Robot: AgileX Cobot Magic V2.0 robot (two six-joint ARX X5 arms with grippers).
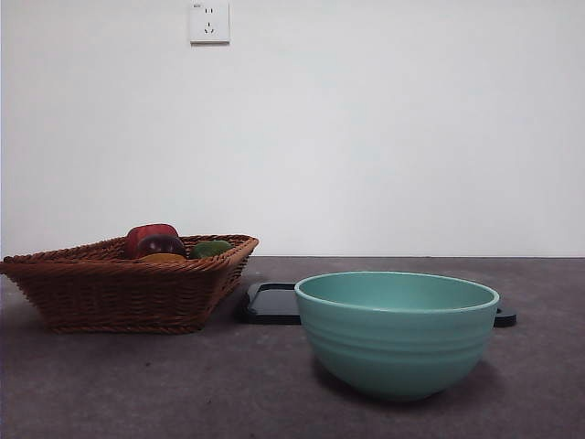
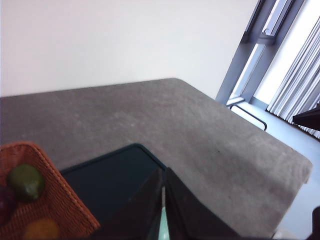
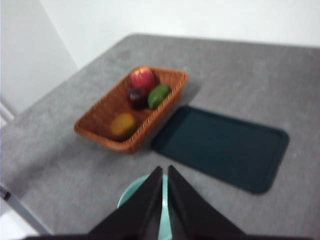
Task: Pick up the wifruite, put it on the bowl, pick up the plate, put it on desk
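Observation:
The wifruite is a green fruit lying in a wicker basket; in the front view only its top shows over the basket rim. The mint-teal bowl stands empty on the desk, in front of the plate, a dark flat rectangle lying beside the basket. My left gripper hangs shut and empty above the bowl and plate. My right gripper is likewise shut and empty, high over the bowl. Neither arm shows in the front view.
The basket at the left also holds a red fruit, a dark purple fruit and an orange fruit. A white wall with a socket stands behind the desk. The desk's edge drops off to the floor.

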